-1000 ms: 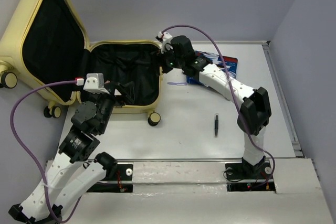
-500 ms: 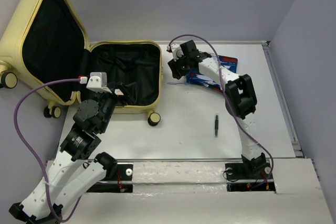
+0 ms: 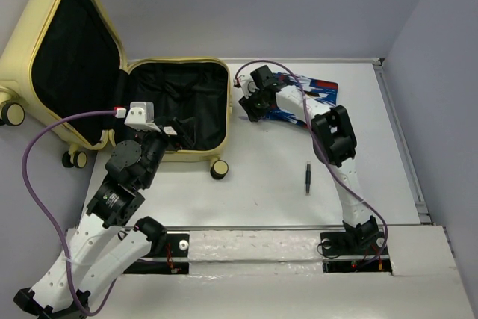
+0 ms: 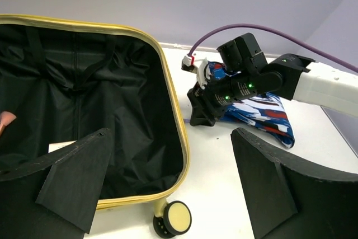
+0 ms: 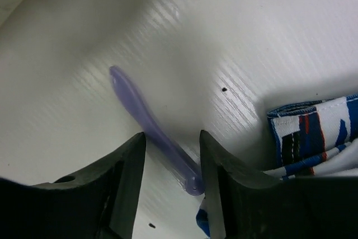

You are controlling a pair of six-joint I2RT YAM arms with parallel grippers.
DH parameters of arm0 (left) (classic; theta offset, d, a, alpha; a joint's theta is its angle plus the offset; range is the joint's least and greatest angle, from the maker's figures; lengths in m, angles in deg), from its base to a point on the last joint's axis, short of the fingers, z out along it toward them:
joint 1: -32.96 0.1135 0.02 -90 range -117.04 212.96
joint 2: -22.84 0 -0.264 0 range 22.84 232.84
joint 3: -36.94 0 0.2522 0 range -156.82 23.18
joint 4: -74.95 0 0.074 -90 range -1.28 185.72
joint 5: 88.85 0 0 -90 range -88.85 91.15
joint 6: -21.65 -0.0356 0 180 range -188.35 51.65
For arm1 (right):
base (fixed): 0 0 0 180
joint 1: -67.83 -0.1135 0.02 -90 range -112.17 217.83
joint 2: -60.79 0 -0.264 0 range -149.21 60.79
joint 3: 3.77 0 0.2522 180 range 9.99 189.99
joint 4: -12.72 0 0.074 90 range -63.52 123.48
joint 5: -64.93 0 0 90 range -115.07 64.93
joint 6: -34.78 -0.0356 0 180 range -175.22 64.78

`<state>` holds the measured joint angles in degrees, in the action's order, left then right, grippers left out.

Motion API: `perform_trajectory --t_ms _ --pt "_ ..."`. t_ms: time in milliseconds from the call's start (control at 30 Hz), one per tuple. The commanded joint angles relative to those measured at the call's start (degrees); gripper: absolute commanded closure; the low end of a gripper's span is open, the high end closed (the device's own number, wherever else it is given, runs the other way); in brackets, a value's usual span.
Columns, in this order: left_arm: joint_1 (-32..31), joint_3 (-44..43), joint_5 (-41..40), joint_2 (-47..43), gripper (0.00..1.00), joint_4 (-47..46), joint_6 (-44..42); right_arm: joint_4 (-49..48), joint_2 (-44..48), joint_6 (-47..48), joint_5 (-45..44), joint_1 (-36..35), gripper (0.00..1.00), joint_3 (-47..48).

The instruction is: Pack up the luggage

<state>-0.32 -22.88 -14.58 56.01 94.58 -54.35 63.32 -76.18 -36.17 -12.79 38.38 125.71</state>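
The luggage [image 3: 15, 50] is a pale-yellow suitcase lying open at the back left, black lining showing; its rim [image 4: 174, 110] and a wheel [image 4: 178, 218] fill the left wrist view. My left gripper [image 3: 169, 129] hovers open over the suitcase's near right corner [image 4: 170, 134], holding nothing. My right gripper [image 3: 251, 112] is down at the table just right of the suitcase [image 4: 202, 117]. Its jaws [image 5: 172, 138] stand part-way closed on either side of a thin translucent purple stick [image 5: 140, 107] lying on the table, with a gap still showing.
A blue, white and red patterned packet [image 3: 315, 93] lies right behind the right gripper [image 5: 313, 127]. A black pen [image 3: 308, 177] lies on the table mid-right. Inside the suitcase are a white card [image 4: 61, 146] and a pinkish item [image 4: 5, 121].
My right arm swung from the suitcase's right rim down to the table beside the packet, and its jaws narrowed around the purple stick. The left arm barely shifted.
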Motion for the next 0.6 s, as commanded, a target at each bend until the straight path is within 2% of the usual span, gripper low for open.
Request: perform_trajectory --t_ms 0,33,100,200,367,567 --pt "0.3 -0.3 0.8 -0.2 0.01 -2.5 -0.5 1.3 1.1 -2.1 -3.6 -2.1 0.61 -5.6" --pt "0.3 -0.3 0.8 -0.3 0.01 -2.5 -0.5 0.4 1.8 -2.8 -4.4 -3.0 0.74 -8.9" --pt "0.3 -0.3 0.8 -0.5 0.01 -2.5 -0.6 -2.4 4.3 -5.1 -5.5 -3.8 0.79 -12.3" --pt "0.4 -0.2 0.8 -1.0 0.01 -2.6 -0.5 -7.2 8.6 -9.4 -7.3 -4.4 0.93 -19.2" --pt "0.4 -0.1 1.2 -1.3 0.01 -2.7 -0.4 -10.9 16.8 -14.7 -9.9 -4.4 0.93 -25.5" --pt "0.4 -0.2 1.3 -1.5 0.01 -2.7 -0.4 -12.7 30.3 -21.0 -11.6 -4.4 0.93 -26.6"
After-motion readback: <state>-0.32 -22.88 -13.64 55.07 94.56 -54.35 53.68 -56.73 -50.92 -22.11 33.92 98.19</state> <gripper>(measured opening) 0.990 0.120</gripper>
